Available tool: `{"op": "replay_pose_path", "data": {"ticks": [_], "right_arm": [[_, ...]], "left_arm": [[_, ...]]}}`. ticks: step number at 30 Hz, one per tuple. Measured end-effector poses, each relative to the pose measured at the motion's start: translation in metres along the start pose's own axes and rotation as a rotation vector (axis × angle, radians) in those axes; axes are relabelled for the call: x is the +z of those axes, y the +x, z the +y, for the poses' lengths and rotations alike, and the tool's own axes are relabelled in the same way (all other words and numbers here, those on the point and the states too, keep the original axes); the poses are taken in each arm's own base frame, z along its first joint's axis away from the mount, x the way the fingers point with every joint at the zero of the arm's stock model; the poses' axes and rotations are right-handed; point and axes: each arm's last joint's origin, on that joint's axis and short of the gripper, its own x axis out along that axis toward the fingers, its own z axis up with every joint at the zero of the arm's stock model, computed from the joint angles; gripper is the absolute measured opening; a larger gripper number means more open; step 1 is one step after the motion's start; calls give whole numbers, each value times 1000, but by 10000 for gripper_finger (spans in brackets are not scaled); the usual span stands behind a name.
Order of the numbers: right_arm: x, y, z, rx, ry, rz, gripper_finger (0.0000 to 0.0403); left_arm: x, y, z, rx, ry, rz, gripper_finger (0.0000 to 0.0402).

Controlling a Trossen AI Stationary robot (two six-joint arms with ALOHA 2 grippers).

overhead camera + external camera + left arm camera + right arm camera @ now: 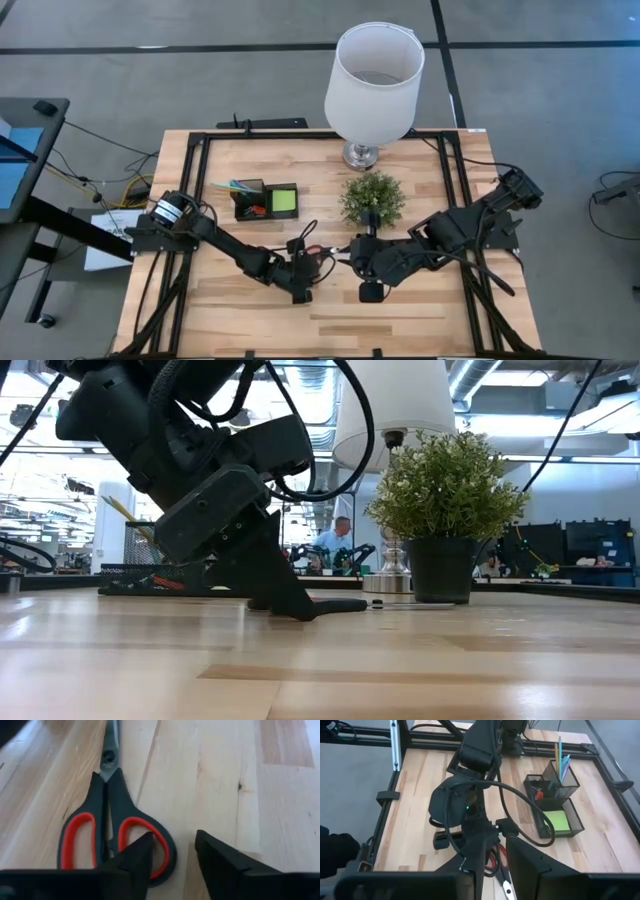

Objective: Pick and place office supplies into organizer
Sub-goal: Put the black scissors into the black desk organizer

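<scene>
Scissors (112,832): we record one pair, closed, lying flat on the bare wood of the table (420,320) near its middle, right of the organizer (267,200); black handles with red-lined finger loops, grey blades joined at a single pivot screw. The left claw (172,855) sits low at the handle end, its fingers parted with a clear gap; one fingertip overlaps the outer edge of a loop, nothing gripped. The right claw (492,870) hangs just right of it, fingers narrowly apart, holding nothing we can see. Organizer: black wire mesh, toward the far left, with pens (561,755) upright in the tall compartment and a lime-green sticky-note pad (284,201) in the low tray.
</scene>
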Motion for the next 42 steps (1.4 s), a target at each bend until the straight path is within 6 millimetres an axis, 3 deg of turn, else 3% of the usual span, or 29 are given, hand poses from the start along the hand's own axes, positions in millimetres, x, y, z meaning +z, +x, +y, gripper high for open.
{"op": "replay_pose_path", "data": {"ticks": [9,13,16,20,28,31,34,42], "right_arm": [[-2,-5,10,25,-20,-4,73],[-4,-7,14,35,-30,-5,73],[-5,-8,16,40,-36,-5,73],[-5,-9,18,42,-41,-3,73],[-7,-9,17,37,-51,11,73],[-7,-9,17,37,-55,12,73],[-8,-9,17,34,-62,22,73],[-10,-9,18,31,-63,37,73]], "left_arm": [[-1,-5,3,71,31,11,23],[2,-28,11,161,38,89,16],[3,-61,22,268,88,212,19],[28,-118,31,347,83,289,6],[72,-211,38,425,82,445,3],[84,-224,41,316,42,402,3],[89,-233,51,332,-22,384,3],[70,-236,62,389,-57,362,2]]}}
